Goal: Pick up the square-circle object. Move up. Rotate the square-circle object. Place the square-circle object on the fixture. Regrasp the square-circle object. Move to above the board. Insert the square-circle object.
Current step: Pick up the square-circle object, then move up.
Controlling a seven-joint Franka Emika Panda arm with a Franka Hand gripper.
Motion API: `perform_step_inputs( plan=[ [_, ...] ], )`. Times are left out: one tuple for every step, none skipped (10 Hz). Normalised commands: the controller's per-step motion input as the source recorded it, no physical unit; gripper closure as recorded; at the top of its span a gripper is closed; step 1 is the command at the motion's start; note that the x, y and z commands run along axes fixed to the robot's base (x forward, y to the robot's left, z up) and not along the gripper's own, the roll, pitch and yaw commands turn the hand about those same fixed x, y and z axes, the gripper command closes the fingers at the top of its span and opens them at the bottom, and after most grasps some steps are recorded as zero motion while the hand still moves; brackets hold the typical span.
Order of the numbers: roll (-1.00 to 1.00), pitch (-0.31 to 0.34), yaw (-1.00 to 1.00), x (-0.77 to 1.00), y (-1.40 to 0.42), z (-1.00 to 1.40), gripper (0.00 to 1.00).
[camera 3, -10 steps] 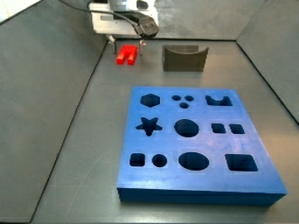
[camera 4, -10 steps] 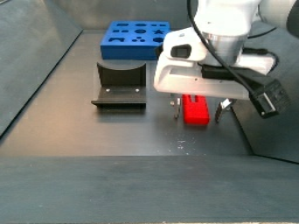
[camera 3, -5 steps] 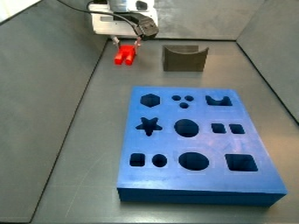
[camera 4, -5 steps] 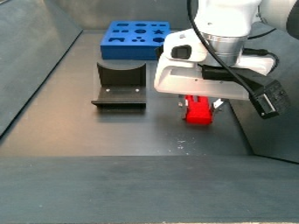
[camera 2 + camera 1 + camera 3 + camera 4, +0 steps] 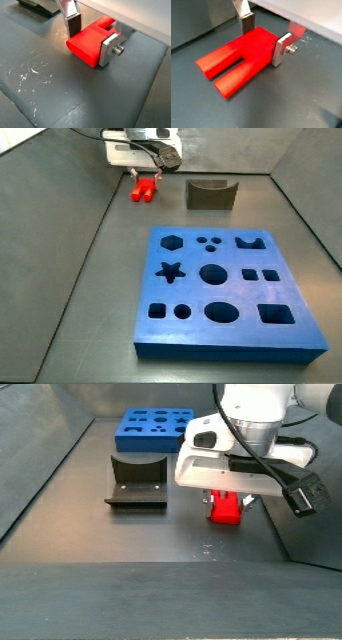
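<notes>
Side view, left to right. At the far left of the grey desk (image 5: 80,278), the claw (image 5: 144,172) hangs from the white wrist housing directly over the square-circle object (image 5: 142,190), a small bright red plastic block with two short prongs. The block lies flat on the desk surface, prongs pointing toward the near edge. Just to its right, apart from it, stands the fixture (image 5: 210,194), a small dark olive-brown block with a curved notch in its top. Nearer and further right lies the board (image 5: 227,298), a large flat blue slab with hexagon, star, round and square cut-outs, well apart from the block.

Both wrist views show the flat silver fingers (image 5: 282,46) straddling the solid end of the red block (image 5: 238,61), one plate against each side face, the prongs projecting free. The claw appears clenched on the block, which looks still seated on the desk (image 5: 47,95).

The grip on the unforked end probably leaves the prongs clear for later seating. The arm stands near vertical, wrist low, fingers pointing down; the pick-up seems made, the lift not yet done.
</notes>
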Motion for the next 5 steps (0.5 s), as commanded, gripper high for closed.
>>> perform_step_inputs(
  plan=[
    [0.00,0.000,0.00,0.00,0.00,0.00,1.00],
    [0.00,0.000,0.00,0.00,0.00,0.00,1.00],
    [0.00,0.000,0.00,0.00,0.00,0.00,1.00],
    [0.00,0.000,0.00,0.00,0.00,0.00,1.00],
    [0.00,0.000,0.00,0.00,0.00,0.83,1.00]
  ],
)
